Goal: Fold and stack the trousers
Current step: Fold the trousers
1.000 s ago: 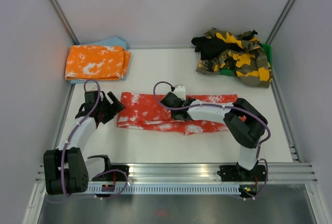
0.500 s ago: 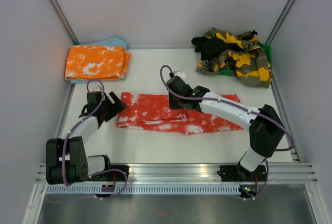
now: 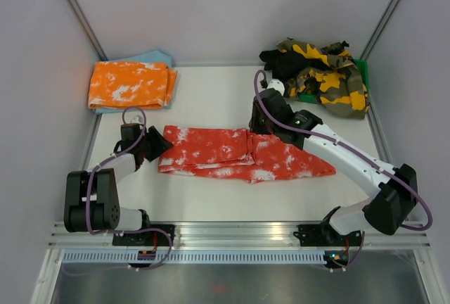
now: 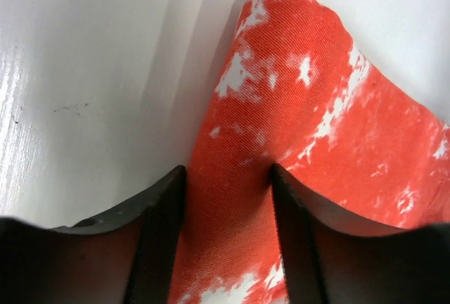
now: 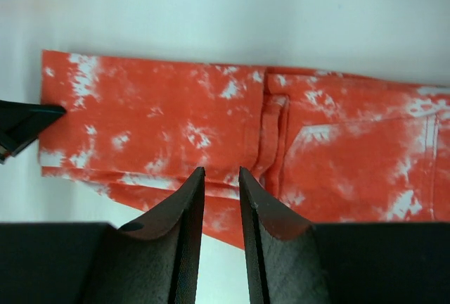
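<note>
The red trousers (image 3: 239, 155) with white splotches lie flat across the middle of the table, long side left to right, with one layer folded over their left half. My left gripper (image 3: 151, 146) is at their left end, its jaws closing on the cloth edge (image 4: 316, 107), which fills the gap between the fingers (image 4: 228, 170). My right gripper (image 3: 259, 122) hangs above the trousers' far edge near the middle. Its jaws stand a narrow gap apart and hold nothing (image 5: 220, 170). The trousers (image 5: 155, 114) show below them.
A folded orange-and-white pair (image 3: 130, 84) lies on a blue cloth (image 3: 158, 58) at the back left. A heap of yellow-green camouflage and black trousers (image 3: 316, 75) sits on a green thing (image 3: 362, 72) at the back right. Walls close in the sides and back.
My right gripper has drawn back from the middle of the trousers, up and to the right, leaving the cloth folded flat. My left gripper has stayed at the left end.
</note>
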Available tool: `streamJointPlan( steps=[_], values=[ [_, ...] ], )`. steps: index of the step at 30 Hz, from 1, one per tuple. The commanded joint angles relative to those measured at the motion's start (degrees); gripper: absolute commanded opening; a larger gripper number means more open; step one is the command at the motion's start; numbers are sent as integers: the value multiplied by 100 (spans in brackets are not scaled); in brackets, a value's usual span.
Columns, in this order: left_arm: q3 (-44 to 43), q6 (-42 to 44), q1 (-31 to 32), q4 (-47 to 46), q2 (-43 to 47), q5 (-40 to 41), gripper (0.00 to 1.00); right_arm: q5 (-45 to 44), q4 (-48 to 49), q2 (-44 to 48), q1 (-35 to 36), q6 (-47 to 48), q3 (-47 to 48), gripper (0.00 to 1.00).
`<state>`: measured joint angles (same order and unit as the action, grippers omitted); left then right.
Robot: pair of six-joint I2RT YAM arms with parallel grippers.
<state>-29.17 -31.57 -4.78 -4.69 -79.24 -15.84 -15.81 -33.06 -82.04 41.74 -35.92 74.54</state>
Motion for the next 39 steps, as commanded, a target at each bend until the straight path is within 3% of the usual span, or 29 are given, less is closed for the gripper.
streamJointPlan(
  steps=[1,2,4,5,7,8,17,29,32,39],
  values=[
    [17,151,-6,-6,-118,-192,55,-167,-332,240,-130,-213,-326,33],
    [25,160,-6,-14,-126,-218,43,-194,-350,285,-174,-248,-439,33],
    [25,178,-6,-32,-127,-288,31,-212,-438,416,-314,-257,-546,34],
    [-1,178,-6,-23,-118,-306,20,-212,-447,443,-341,-257,-677,34],
    [-80,117,-6,186,-22,-306,5,-177,-404,504,-368,-266,-853,34],
    [-167,108,-6,275,49,-297,2,-133,-334,513,-368,-275,-1089,33],
    [-1415,846,-6,1532,1630,520,2,930,1414,382,-333,-539,-2312,19],
    [-3243,1390,126,2489,2106,168,2,1379,2856,-1523,405,-591,-1426,15],
    [-3516,1452,363,2718,2097,273,2,1467,2963,-2060,572,-705,-934,13],
    [-4165,882,1943,3210,1492,1582,2,1388,3464,-2905,740,-996,-292,13]
  ],
)
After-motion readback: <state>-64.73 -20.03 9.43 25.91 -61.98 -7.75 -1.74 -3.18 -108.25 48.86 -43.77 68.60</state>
